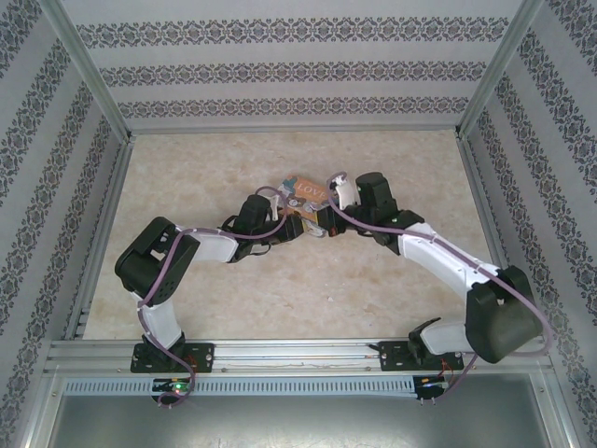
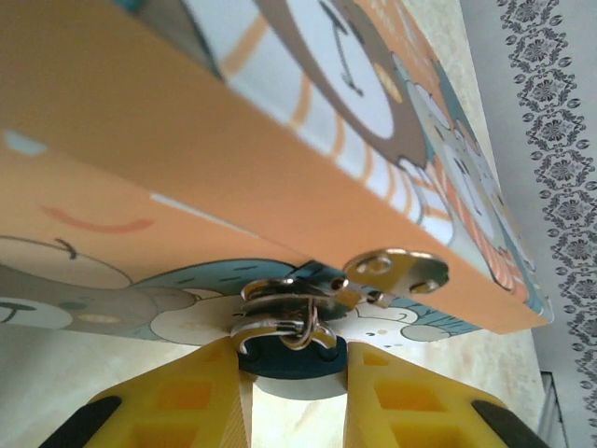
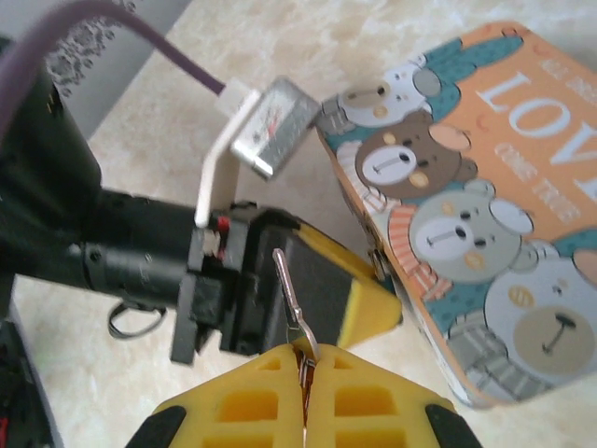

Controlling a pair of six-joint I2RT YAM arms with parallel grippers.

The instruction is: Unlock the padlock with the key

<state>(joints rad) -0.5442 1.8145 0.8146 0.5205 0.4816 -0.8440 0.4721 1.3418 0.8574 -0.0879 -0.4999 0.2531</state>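
One camera looks down from high on the bench (image 1: 280,289). Two wrist cameras sit close, sharing the box (image 3: 504,187).

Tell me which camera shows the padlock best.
Left wrist: the padlock is close up, teal body inside the left gripper, shackle at the box. From above it is too small to tell; from the right wrist that gripper blocks it.

The padlock (image 2: 293,362) sits between the left gripper's (image 2: 295,385) 2 fingers, its shackle (image 2: 280,322) through the hasp (image 2: 396,271) of the box (image 2: 187,149) just ahead. The key (image 3: 292,299) juts forward from between the right gripper's (image 3: 306,366) 2 fingertips; the box lies ahead and right of them.
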